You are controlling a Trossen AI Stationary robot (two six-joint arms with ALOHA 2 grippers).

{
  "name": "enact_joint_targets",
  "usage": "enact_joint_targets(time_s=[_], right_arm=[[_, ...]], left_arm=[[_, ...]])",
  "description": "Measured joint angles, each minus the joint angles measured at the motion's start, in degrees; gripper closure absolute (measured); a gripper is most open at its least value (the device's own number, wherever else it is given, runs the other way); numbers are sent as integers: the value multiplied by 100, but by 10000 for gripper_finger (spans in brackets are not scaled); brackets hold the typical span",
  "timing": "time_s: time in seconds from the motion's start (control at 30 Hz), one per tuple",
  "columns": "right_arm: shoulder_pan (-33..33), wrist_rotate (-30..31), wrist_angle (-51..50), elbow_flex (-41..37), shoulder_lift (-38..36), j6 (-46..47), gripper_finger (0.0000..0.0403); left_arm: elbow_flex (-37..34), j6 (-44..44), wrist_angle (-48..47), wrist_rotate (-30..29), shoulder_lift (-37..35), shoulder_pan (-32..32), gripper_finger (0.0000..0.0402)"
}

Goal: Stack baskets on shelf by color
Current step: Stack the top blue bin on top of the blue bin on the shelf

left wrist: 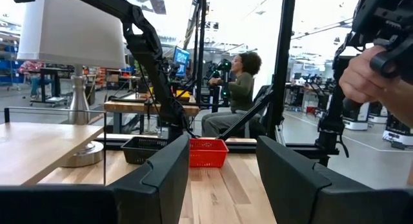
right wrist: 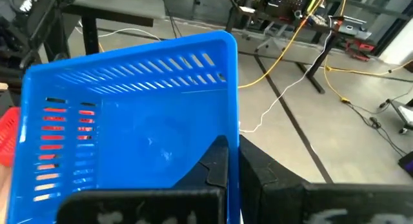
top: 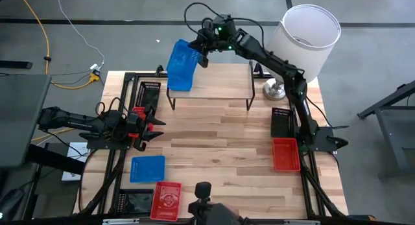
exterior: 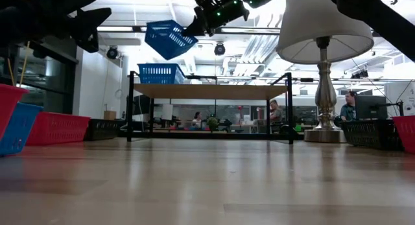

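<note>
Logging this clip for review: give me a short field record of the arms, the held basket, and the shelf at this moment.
right gripper: shut on blue basket, held tilted in the air above the shelf's left end
shelf: one blue basket on shelf
left gripper: open, empty, at the table's left edge
loose baskets: red basket and black basket by the right arm's base

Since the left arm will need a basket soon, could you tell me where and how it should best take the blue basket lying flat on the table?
Grip the blue basket by one thin rim wall, coming straight down. It lies flat and open side up near the left gripper, so a wall probably fits between open fingers, as the right gripper holds its own.
</note>
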Motion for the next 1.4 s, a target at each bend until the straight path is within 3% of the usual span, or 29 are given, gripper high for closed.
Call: enact_joint_targets(time_s=[0.73,1.4], right_arm=[[-77,-468,-877,-9,195,-350,403],[-67,-564,-941,-9,195,-501,403]], left_arm=[[0,-20,46,0,-2,0,231],[0,-64,46,0,-2,0,231]])
